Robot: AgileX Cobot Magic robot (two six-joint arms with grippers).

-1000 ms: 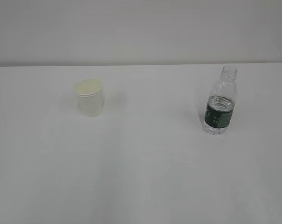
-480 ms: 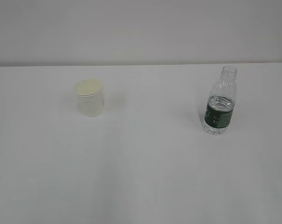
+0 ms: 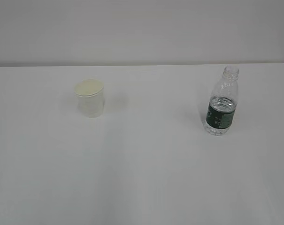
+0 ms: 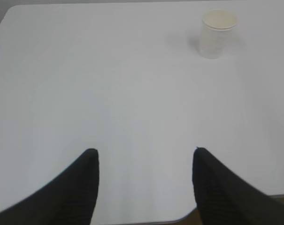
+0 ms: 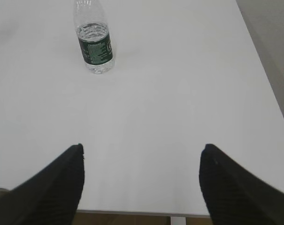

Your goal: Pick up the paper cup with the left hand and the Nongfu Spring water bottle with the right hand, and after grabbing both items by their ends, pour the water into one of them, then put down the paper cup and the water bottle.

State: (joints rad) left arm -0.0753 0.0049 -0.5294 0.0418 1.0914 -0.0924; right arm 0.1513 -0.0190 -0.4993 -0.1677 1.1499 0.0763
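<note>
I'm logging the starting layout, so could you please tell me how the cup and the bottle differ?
The cup is short, opaque and cream-white; the bottle is taller, clear and ribbed, with a dark green label. The cup has a wide open mouth, the bottle a narrow capless neck. Water shows in the bottle; none is visible in the cup. Both stand upright, untouched.

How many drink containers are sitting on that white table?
2. A small cream paper cup stands on the table's left side; a clear ribbed plastic bottle with a dark green label stands upright on the right. Nothing appears hidden.
</note>
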